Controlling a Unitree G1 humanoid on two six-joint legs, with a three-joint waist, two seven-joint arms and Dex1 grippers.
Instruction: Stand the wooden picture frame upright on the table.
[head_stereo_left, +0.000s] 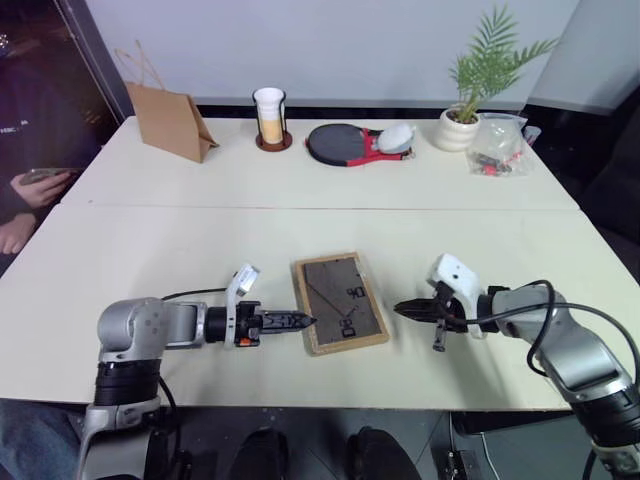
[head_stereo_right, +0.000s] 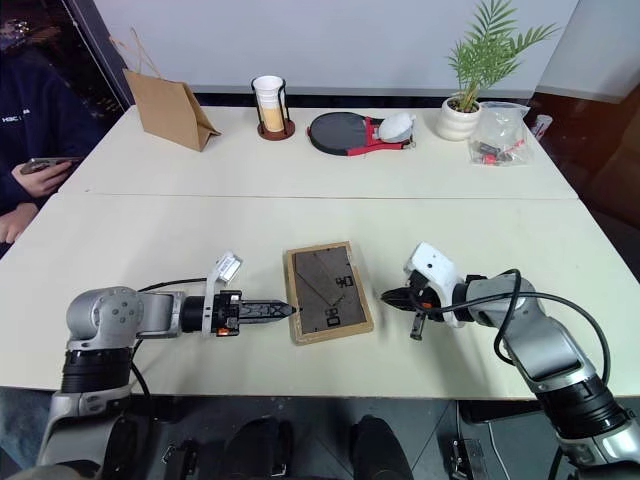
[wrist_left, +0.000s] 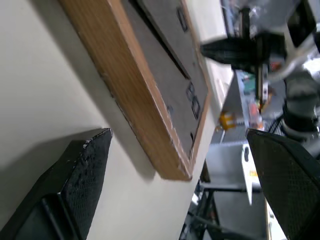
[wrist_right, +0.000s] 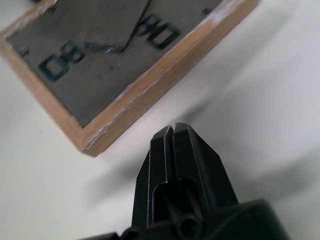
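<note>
1. The left gripper (head_stereo_left: 300, 322) sat at lower centre-left of the left eye view, pointing toward the picture's right at the near left edge of the wooden picture frame (head_stereo_left: 340, 302); its fingers (wrist_left: 75, 180) stood wide apart in the left wrist view, holding nothing.
2. The right gripper (head_stereo_left: 402, 309) sat at lower centre-right, pointing left at the frame's right edge, just apart from it; its fingers (wrist_right: 172, 150) were pressed together, empty.
3. The wooden picture frame lay flat, dark back up, at lower centre on the table (head_stereo_left: 200, 230), between the two grippers; not upright.
4. Along the picture's top stood a brown paper bag (head_stereo_left: 168, 120), a cup (head_stereo_left: 270, 116), a paddle (head_stereo_left: 345, 143) and a potted plant (head_stereo_left: 470, 100).
</note>
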